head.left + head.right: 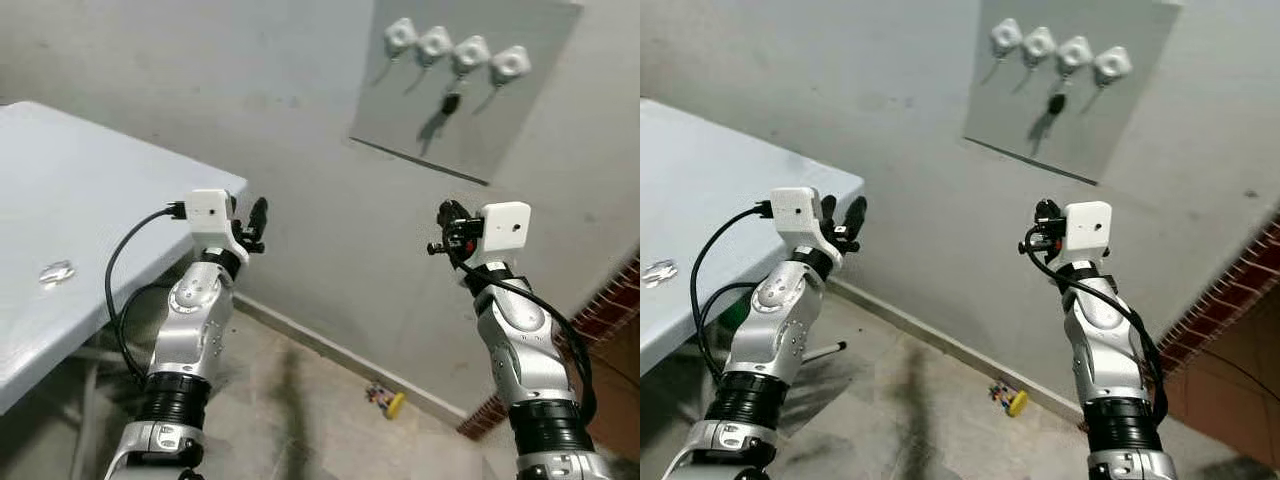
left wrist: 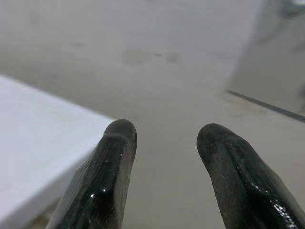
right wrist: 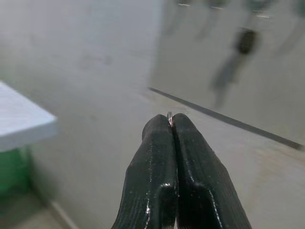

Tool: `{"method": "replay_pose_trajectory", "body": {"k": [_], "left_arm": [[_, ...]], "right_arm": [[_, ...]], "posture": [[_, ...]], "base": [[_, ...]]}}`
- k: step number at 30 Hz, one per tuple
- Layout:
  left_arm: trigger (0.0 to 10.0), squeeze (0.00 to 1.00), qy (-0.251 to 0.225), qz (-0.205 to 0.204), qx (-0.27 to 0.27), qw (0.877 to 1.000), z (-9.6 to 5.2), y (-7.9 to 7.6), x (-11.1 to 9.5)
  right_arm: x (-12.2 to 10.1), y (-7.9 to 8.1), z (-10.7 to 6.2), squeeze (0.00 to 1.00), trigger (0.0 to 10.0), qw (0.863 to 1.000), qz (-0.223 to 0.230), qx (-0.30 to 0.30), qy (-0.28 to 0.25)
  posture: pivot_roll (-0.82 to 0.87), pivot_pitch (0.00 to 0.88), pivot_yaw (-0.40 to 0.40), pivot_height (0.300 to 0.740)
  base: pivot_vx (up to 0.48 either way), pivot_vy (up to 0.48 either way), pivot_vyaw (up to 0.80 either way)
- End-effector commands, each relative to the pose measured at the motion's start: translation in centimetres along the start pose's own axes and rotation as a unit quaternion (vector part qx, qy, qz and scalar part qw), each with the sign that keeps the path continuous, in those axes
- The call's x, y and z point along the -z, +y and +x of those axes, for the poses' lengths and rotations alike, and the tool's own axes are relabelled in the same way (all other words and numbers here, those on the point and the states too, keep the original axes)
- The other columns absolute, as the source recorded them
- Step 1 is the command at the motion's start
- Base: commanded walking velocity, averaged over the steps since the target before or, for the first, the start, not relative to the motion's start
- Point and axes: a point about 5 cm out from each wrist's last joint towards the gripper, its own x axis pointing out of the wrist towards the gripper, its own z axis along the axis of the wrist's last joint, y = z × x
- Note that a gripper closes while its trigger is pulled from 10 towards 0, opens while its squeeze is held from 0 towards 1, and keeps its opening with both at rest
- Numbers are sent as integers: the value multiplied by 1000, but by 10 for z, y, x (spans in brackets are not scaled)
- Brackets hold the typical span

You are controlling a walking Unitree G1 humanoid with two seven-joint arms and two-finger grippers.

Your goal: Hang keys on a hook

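Two arms were raised in front of me, both bent at the elbow and reaching forward toward the grey wall [image 1: 300, 150]. My left gripper [image 1: 255, 225] sat just past the corner of the white table [image 1: 80, 200], its two black fingers [image 2: 107, 181] spread apart with only wall showing between them. A black cable looped from the left wrist camera box down along that forearm.

My right gripper [image 1: 445, 228] was held at about the same height, well below the panel [image 1: 460, 110] fixed to the wall. From the right wrist camera its fingers [image 3: 157, 176] were pressed tight together, and a small loop of metal ring [image 3: 170, 117] stuck out at their tips, pinched between them. I could not tell from these views what, if anything, hung from that ring.

On the panel I saw four white hooks [image 1: 455, 50] in a row. A set of dark keys [image 1: 450, 104] hung from the third hook from my left, casting a shadow on the panel. The right gripper was well apart from those hooks and pointed up toward them.

On the tabletop lay a small clear object [image 1: 55, 271]. On the floor by the skirting lay a small yellow item [image 1: 388, 401].
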Motion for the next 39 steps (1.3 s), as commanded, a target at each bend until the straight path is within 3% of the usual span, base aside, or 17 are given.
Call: {"method": "replay_pose_trajectory", "body": {"k": [1,20,33,39], "left_arm": [[10000,0,-6,3,9,1000,3,-5,-6],[10000,0,-10,14,20,1000,2,-10,-8],[10000,0,-30,20,-10,999,8,-12,-24],[10000,0,-36,20,0,999,10,-15,-34]], "right_arm": [[-7,-7,0,0,10000,1000,-2,8,-8],[-5,-7,0,0,10000,1000,-6,14,-3],[-6,-2,-1,0,10000,1000,-13,-12,-3],[-12,-6,0,0,10000,999,-30,-28,-11]], "posture": [[35,0,-78,740],[39,0,-80,740],[39,0,-82,740],[35,0,-82,740]], "base": [[375,0,-731],[347,0,-718],[0,0,0],[0,0,0]]}}
